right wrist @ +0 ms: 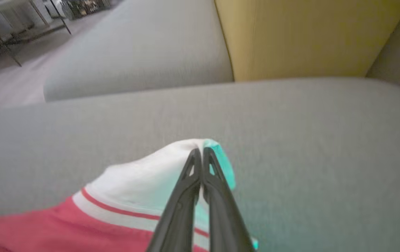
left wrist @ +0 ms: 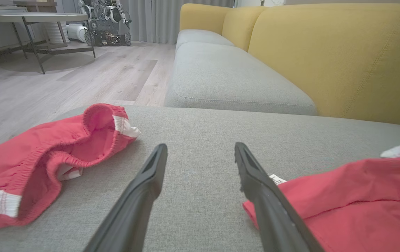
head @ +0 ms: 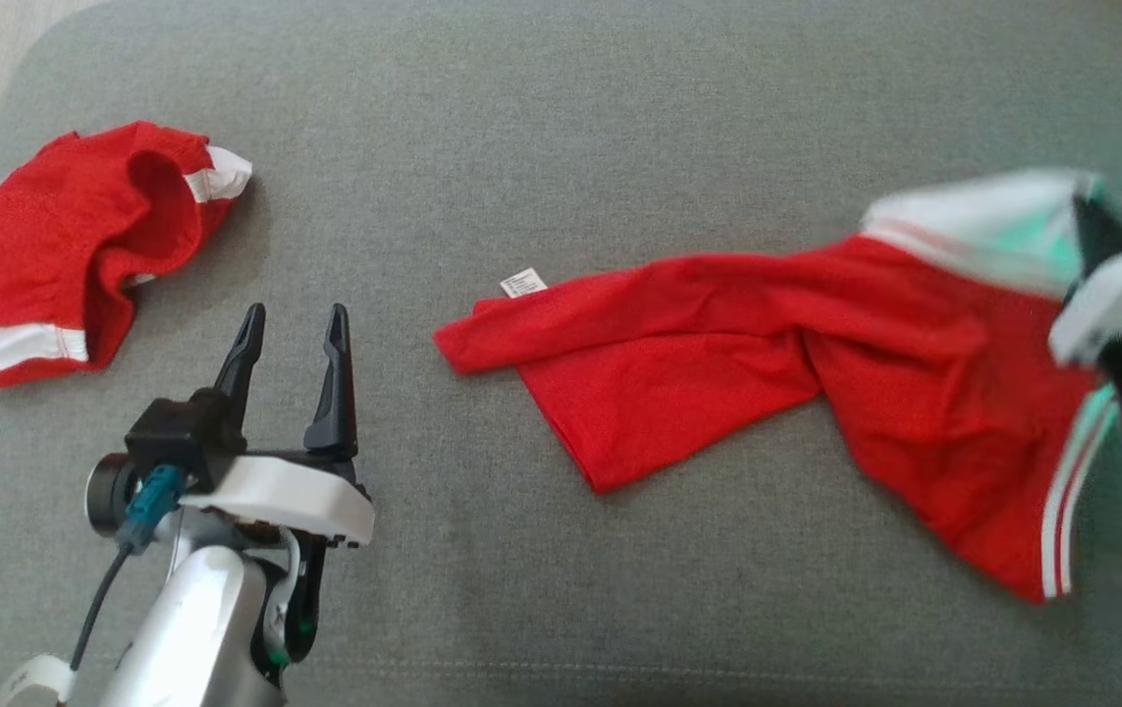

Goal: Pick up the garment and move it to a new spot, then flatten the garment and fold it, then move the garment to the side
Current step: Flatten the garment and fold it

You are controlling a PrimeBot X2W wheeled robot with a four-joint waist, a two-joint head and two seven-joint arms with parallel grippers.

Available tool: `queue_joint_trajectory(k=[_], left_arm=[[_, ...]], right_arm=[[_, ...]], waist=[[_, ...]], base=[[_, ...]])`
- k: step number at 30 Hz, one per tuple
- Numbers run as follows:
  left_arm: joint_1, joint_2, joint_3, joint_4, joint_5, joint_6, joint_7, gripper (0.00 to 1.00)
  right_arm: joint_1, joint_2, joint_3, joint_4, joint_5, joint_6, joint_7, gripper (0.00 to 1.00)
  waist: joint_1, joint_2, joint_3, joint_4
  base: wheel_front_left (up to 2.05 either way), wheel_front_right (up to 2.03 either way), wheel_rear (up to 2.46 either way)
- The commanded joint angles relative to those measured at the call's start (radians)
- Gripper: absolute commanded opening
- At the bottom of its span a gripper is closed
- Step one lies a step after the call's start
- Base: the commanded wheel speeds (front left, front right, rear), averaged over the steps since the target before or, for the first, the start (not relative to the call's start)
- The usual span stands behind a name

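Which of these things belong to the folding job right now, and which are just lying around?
Job: red jersey with white trim; right gripper, shut on its white edge; grey fabric cushion under it.
Lying about: crumpled red shorts with white bands; yellow sofa back; open left gripper, holding nothing.

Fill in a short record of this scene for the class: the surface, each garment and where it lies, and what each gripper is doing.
surface: grey cushion, with a yellow backrest behind it
garment one: red shirt, crumpled, on the robot's right; white label at its left end
garment two: red shorts, bunched at the far left, apart from the red shirt
left gripper: open, above bare cushion between the two garments
right gripper: shut on the red shirt's white edge
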Motion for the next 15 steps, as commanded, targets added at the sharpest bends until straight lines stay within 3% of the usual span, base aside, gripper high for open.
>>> queue_joint_trajectory(k=[1,10,15], left_arm=[[-0.026,0.010,0.041,-0.029,0.015,-0.007,-0.012,1.00],[-0.008,0.010,0.064,-0.035,0.025,-0.011,-0.012,1.00],[0.004,0.007,0.069,-0.037,0.029,-0.015,-0.012,1.00]], right_arm=[[-0.067,-0.029,0.021,-0.050,-0.007,-0.001,-0.033,0.00],[-0.186,-0.053,0.072,-0.184,-0.012,-0.001,-0.139,0.00],[-0.095,-0.046,0.123,-0.289,-0.017,-0.001,-0.112,0.00]], waist=[[0.0000,0.0000,-0.002,0.000],[0.0000,0.0000,-0.015,-0.021],[0.0000,0.0000,-0.024,-0.034]], base=[[0.00,0.00,0.00],[0.00,0.00,0.00],[0.00,0.00,0.00]])
